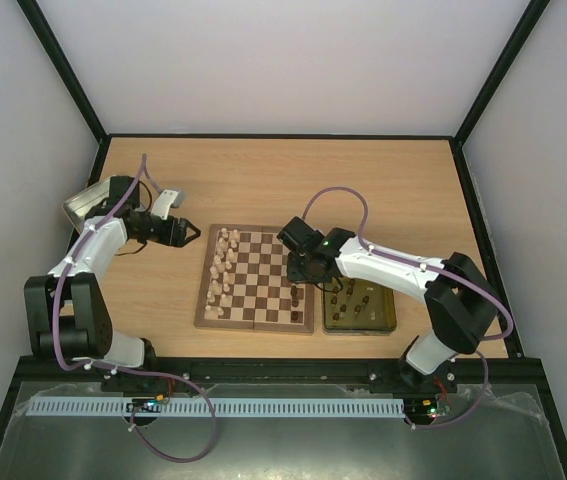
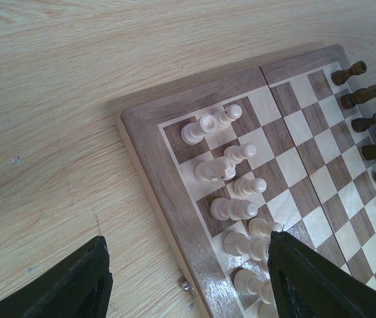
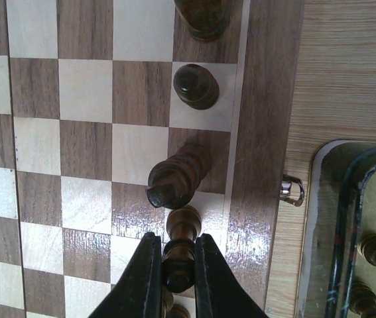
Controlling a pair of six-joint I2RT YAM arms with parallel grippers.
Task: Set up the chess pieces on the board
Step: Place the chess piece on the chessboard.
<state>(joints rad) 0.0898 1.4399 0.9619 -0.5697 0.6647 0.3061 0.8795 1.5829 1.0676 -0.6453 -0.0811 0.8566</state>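
The table [image 1: 263, 170] is pale wood-grain laminate, matt and flat. On it, between the two arms, lies the board [image 1: 258, 280]: square, glossy varnished wood, brown and cream checks inside a plain border. Just beside its right edge, apart from it, sits the tin [image 1: 360, 312], a shallow yellow-gold rectangle with rounded corners. The left pincer [image 1: 193, 235] hangs released and empty, fingers wide apart, off the board's left side. The right pincer [image 3: 179, 265] is clenched on the held piece [image 3: 181, 232], a dark turned chessman with a ringed stem, over the outermost row of squares next to the tin-side border; whether its base touches the square cannot be told. Progress, as judged: the cream pieces [image 1: 221, 272] stand in two rows along the board's left side, and that side looks complete or nearly so, though an exact count is not possible. The dark pieces [image 3: 195, 86] are only partly set, several standing along the right edge. More dark chessmen lie in the tin, so the right side is the work outstanding. All pieces are lathe-turned wood, smooth, round-based and small within their squares.
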